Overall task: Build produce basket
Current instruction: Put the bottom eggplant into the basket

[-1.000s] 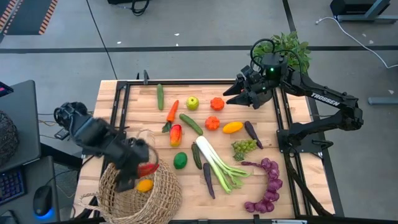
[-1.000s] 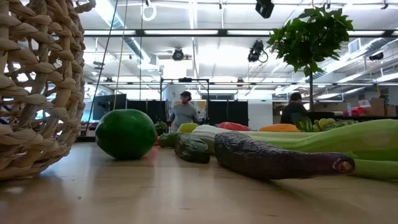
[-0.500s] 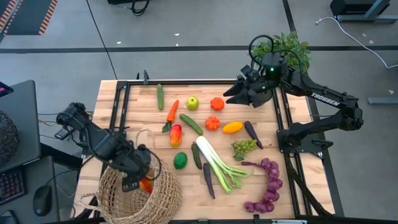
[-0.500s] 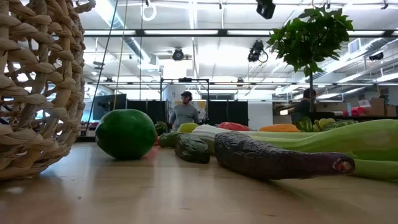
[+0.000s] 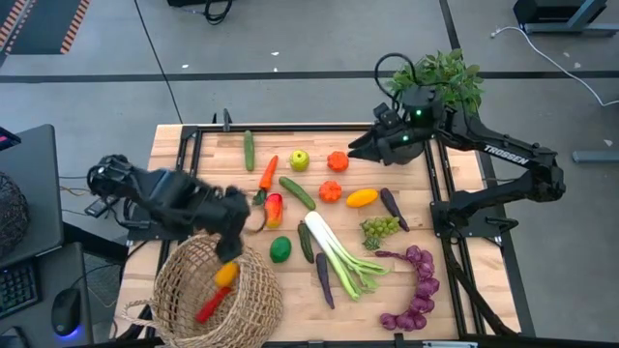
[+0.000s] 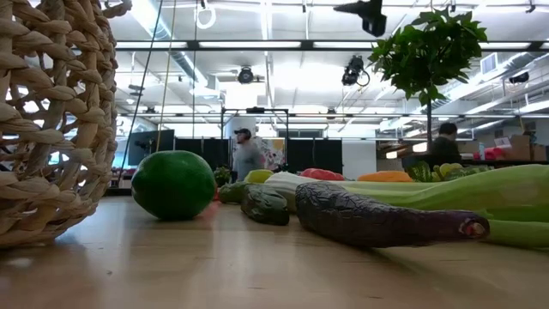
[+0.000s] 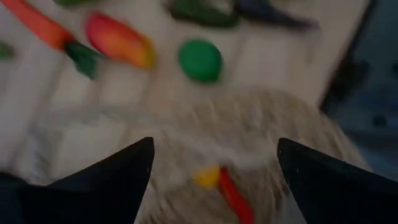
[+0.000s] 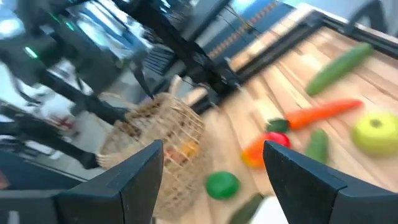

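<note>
The wicker basket (image 5: 218, 290) stood at the desk's (image 5: 203, 164) front left corner, containing a red pepper (image 5: 213, 304) and a yellow pepper (image 5: 225, 274). The left gripper (image 7: 211, 162) hovered over the basket's far rim, fingers spread, holding nothing. The right gripper (image 8: 211, 155) hung above the desk's far right corner, fingers spread and empty. Remaining produce lay across the desk: a leek (image 5: 338, 249), a string of purple onions (image 5: 416, 290), a carrot (image 5: 268, 172) and a green apple (image 5: 300, 159).

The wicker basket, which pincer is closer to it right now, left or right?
Left. The left pincer hangs open just above the basket rim, on its far side. The right pincer is open across the table near the far right corner.
</note>
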Controlling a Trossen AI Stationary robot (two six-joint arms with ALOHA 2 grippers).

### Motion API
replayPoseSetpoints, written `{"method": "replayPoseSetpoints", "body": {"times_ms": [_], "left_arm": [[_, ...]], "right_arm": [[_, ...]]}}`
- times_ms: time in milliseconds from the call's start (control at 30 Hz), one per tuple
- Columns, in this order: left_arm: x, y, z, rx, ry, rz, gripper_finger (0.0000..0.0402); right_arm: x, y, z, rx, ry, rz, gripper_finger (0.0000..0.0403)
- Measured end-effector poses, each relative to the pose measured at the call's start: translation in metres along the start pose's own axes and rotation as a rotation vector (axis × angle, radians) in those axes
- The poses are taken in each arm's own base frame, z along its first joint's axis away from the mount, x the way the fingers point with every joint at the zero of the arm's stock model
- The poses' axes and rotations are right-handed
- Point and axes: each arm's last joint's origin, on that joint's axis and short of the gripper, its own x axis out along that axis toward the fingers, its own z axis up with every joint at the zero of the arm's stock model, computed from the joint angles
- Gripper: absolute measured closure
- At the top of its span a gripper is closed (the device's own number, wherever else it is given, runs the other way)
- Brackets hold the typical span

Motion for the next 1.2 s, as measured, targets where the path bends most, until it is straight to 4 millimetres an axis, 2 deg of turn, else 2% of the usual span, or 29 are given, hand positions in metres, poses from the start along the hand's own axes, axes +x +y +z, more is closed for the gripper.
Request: {"method": "replayPoseSetpoints", "body": {"times_ms": [133, 367, 567, 733, 900, 1200], "left_arm": [[0.006, 0.010, 0.029, -0.002, -0.110, -0.024, 0.0054], [-0.002, 0.021, 0.077, -0.066, -0.440, -0.144, 0.0054], [-0.008, 0.030, 0.095, -0.110, -0.563, -0.181, 0.0054], [-0.014, 0.032, 0.105, -0.156, -0.653, -0.226, 0.0054], [-0.022, 0.024, 0.111, -0.155, -0.751, -0.306, 0.0054], [-0.027, 0.003, 0.103, -0.105, -0.778, -0.390, 0.0054]], "right_arm": [[0.005, 0.002, -0.019, -0.024, 0.112, -0.118, 0.0123], [0.008, 0.012, -0.050, -0.042, 0.282, -0.303, 0.0123], [0.011, 0.018, -0.077, -0.020, 0.443, -0.437, 0.0125], [0.022, 0.025, -0.094, 0.064, 0.541, -0.490, 0.0126], [0.045, 0.030, -0.108, 0.117, 0.589, -0.526, 0.0126], [0.115, 0.038, -0.145, 0.165, 0.632, -0.524, 0.0126]]}}
